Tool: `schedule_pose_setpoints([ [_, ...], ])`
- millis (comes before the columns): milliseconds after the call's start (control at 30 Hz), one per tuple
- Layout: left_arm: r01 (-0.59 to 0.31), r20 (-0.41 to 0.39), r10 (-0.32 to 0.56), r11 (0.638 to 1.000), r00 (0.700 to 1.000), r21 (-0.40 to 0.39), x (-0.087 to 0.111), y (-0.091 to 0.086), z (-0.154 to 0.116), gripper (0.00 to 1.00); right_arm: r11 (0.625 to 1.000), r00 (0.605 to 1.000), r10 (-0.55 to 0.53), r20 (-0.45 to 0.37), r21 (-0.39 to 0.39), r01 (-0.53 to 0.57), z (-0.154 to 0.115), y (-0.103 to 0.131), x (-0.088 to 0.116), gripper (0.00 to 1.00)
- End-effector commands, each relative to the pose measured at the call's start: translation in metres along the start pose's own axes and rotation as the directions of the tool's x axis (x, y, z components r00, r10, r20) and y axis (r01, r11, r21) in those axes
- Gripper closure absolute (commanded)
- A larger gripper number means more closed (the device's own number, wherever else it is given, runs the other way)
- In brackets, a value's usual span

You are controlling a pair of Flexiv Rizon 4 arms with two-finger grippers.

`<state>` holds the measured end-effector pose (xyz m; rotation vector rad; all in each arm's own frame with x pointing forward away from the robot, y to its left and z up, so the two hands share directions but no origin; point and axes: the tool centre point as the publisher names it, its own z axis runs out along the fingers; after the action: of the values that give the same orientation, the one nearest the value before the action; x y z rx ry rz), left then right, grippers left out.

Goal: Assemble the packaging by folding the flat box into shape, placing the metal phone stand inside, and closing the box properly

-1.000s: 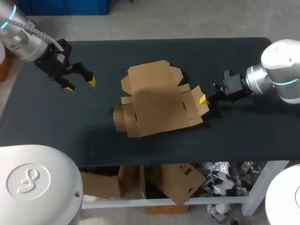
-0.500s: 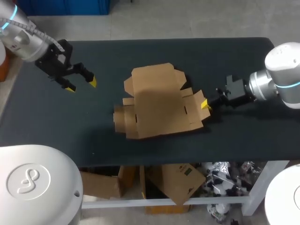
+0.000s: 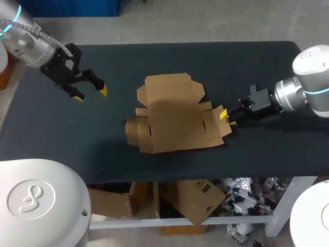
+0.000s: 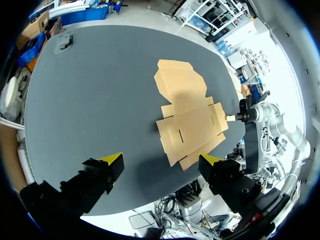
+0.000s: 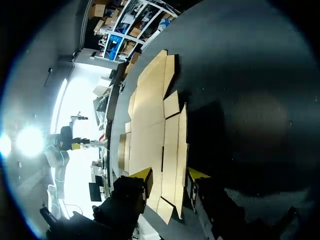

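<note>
Head view, and the flat cardboard box [image 3: 175, 113] lies unfolded near the middle of the black table [image 3: 247, 67]. It is plain brown, with flaps fanned out on all sides, short slots cut in its panels and a rounded tab at its left front corner. The right gripper [image 3: 226, 118] comes in low from the right and is letting go of the box's right-hand flap, its yellow tips opening, one tip on top of the card. From the right wrist view, that flap runs straight between the fingers [image 5: 145, 175]. Over on the far left, the left gripper [image 3: 91, 94] hangs above bare tabletop, fingers spread wide, holding nothing, well apart from the box. Open tabletop runs behind and to the left, while the box's front edge sits near the table's front edge.
</note>
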<state>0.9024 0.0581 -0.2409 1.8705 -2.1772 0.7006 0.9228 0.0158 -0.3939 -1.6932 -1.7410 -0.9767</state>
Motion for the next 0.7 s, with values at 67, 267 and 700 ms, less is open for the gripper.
schedule_pose_setpoints([
  [67,0.003,0.005,-0.003,1.0,1.0,-0.003,0.001,0.0,0.001,0.0,0.998,1.0,-0.018,0.01,0.06,0.018,-0.009,0.009,0.001,0.0],
  [267,0.004,0.004,-0.004,1.0,1.0,-0.004,0.001,-0.001,0.002,0.0,0.993,0.997,-0.047,0.054,0.113,0.041,-0.016,0.017,0.005,0.0],
  [700,0.008,0.007,-0.008,1.0,1.0,-0.012,-0.001,-0.004,0.006,0.0,0.986,0.995,-0.052,0.089,0.16,0.037,-0.023,0.023,0.012,0.0],
])
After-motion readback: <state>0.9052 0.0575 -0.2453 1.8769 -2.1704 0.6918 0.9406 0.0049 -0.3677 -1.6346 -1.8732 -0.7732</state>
